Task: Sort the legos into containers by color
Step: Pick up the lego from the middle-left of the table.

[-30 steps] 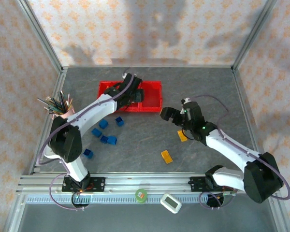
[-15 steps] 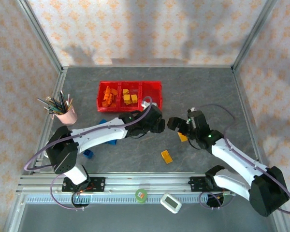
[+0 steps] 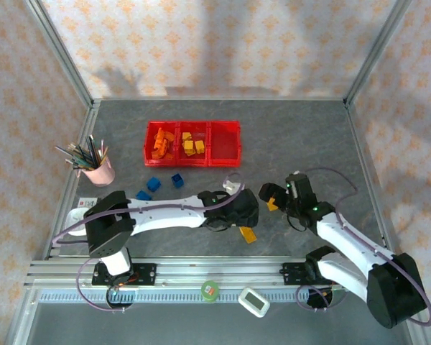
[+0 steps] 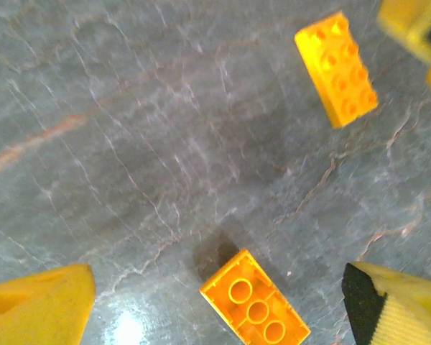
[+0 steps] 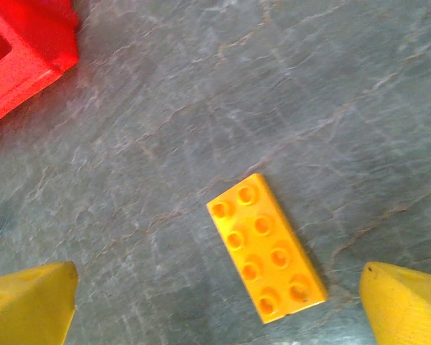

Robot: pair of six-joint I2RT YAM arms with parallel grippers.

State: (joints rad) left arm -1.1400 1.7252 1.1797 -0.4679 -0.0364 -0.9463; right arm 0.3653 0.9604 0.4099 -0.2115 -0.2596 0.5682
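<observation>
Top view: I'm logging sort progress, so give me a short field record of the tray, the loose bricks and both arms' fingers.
tray: three red bins in a row
left bin: orange pieces
middle bin: yellow pieces
right bin: no bricks
blue bricks: six, loose on the table in front of the tray
yellow bricks: two, loose, one under each arm's fingers
left fingers: open, either side of a brick, not touching
right fingers: open, holding nothing
</observation>
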